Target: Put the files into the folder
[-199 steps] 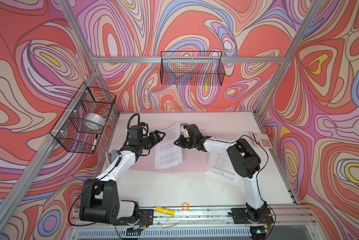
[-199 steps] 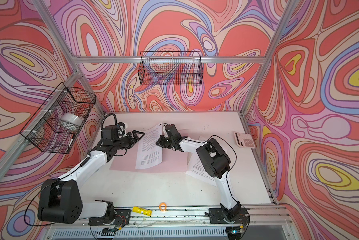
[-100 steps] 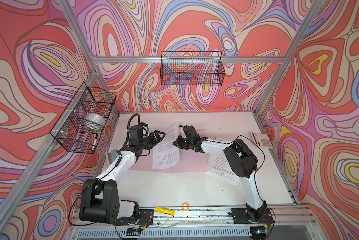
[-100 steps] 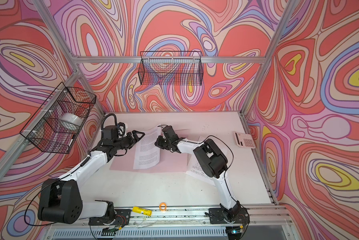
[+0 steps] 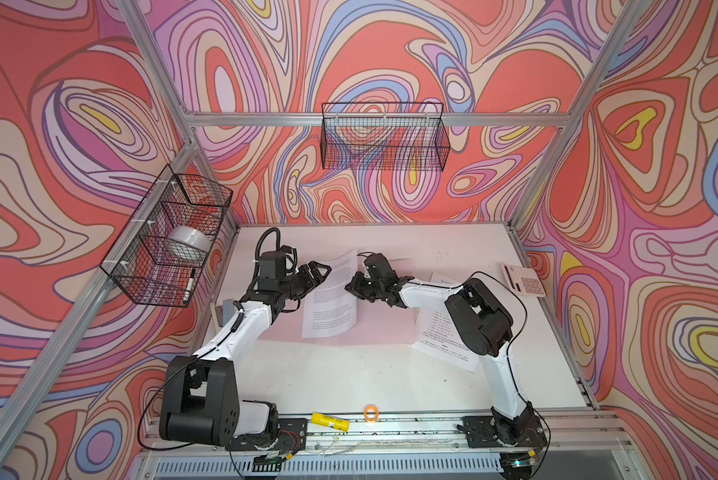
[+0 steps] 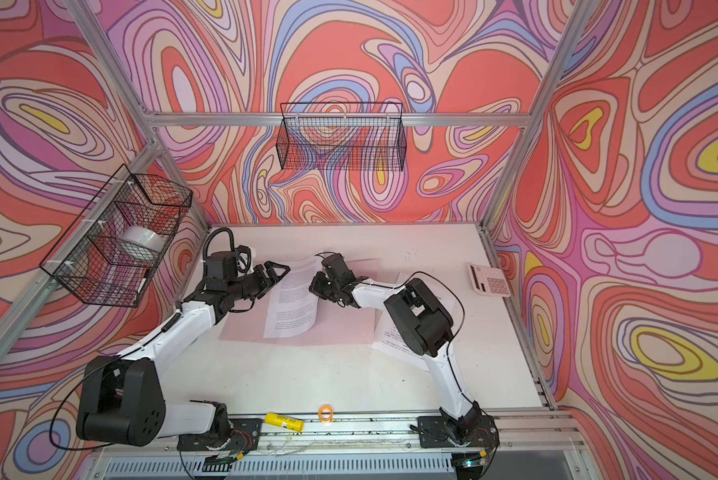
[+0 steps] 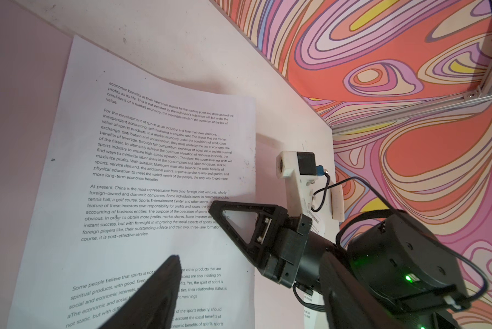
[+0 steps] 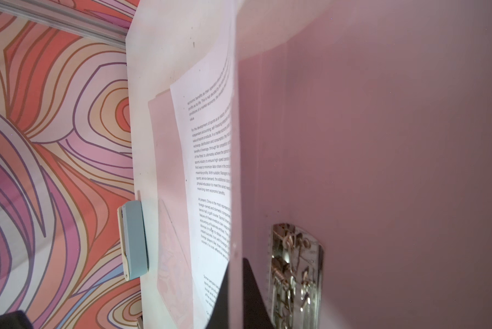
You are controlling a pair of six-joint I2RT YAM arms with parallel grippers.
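**Inspector:** Begin at the left of the frame. What does the left arm hold?

**Assistant:** Nothing. The left gripper (image 5: 322, 272) stands released, jaws wide apart. It sits at the upper left edge of the printed sheet (image 5: 332, 303), just left of centre in both top views. Neither of its fingers touches the paper.

**Inspector:** Position of that sheet?

**Assistant:** Centre of the frame, lying on the open folder (image 5: 382, 324), toward its left part. Its right long edge curls up off the pink plastic.

**Inspector:** What lifts it?

**Assistant:** The right gripper (image 5: 353, 287), clenched on that raised edge about midway along. The left wrist view shows one finger laid over the margin.

**Inspector:** Other papers?

**Assistant:** A second sheet (image 5: 440, 345) lies flat on the table (image 5: 349, 382), right of centre. It is beside the folder's right edge and partly under the right arm. I cannot tell whether it overlaps the folder.

**Inspector:** Handling assessment?

**Assistant:** In my judgement the paper is light and limp. It will buckle if pushed and sag if held by one corner, so a pinch at mid-edge is the sound hold. The flat sheet offers no raised edge, so one must be worked up first. The folder looks thin, smooth and slippery, so paper may slide on it. The metal clip (image 8: 296, 273) at the spine is the one hard part to avoid.
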